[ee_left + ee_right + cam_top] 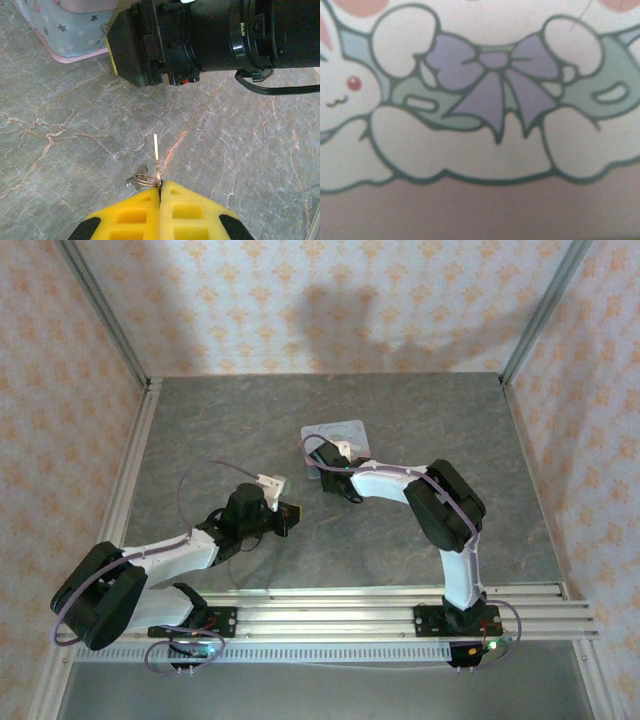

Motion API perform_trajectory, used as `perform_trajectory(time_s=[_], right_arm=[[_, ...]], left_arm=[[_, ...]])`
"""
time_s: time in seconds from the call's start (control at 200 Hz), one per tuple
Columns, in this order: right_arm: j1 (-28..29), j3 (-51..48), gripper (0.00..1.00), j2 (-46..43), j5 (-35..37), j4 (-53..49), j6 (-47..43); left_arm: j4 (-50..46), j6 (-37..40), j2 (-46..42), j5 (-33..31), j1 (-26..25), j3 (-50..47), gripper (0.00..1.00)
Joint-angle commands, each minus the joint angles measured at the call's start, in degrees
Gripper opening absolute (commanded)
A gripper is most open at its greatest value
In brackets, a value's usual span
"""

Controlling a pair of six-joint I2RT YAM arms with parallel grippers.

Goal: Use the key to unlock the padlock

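Yellow foam left claw (160,187) pinched the thin pale metal key (156,152), blade forward, likely for insertion; right claw (325,458) width was unclear.

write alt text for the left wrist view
The yellow-fingered left gripper pinches a thin pale metal key, blade pointing away, over a grey marbled table. Beyond, a black robot arm hangs near a pale blue star-printed tin.

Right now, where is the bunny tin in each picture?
Top external: the tin sits just above the picture's middle, at the right gripper.
Left wrist: the tin is in the top left corner, beside that gripper.
Right wrist: its lid close up, bunny at left, purple bow in the middle.
Shared landmark: the right gripper beside the tin.
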Motion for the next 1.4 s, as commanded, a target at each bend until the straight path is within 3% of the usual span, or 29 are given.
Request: perform_trajectory(time_s=[0.0,0.225,0.47,0.841,0.966,1.391], right_arm=[[-0.06,0.42,0.5,1.04,3.66,1.95,-2.59],[-0.18,1.35,0.49,2.67,2.88,3.93,-4.14],[-0.93,2.43,0.42,4.07,2.1,4.04,-4.89],[-1.37,1.13,0.08,2.32,-1.06,6.92,-7.97],[-2.62,-0.63,0.0,0.0,-6.52,7.49,-7.42],[-6.85,-5.47,0.0,-9.12,-29.45,6.07,-3.14]], left_arm=[[-0.58,1.31,-0.32,-1.61,-0.73,1.34,0.0],[-1.2,1.4,-0.99,-1.92,-0.8,1.25,0.0],[-1.45,1.64,-0.97,-2.06,-0.89,1.16,0.0],[-0.63,1.77,-0.15,-1.25,-1.25,0.92,0.0],[0.47,0.8,0.08,-0.38,-1.27,0.53,0.0],[4.83,-0.68,-5.44,-2.57,-2.92,-4.92,0.0]])
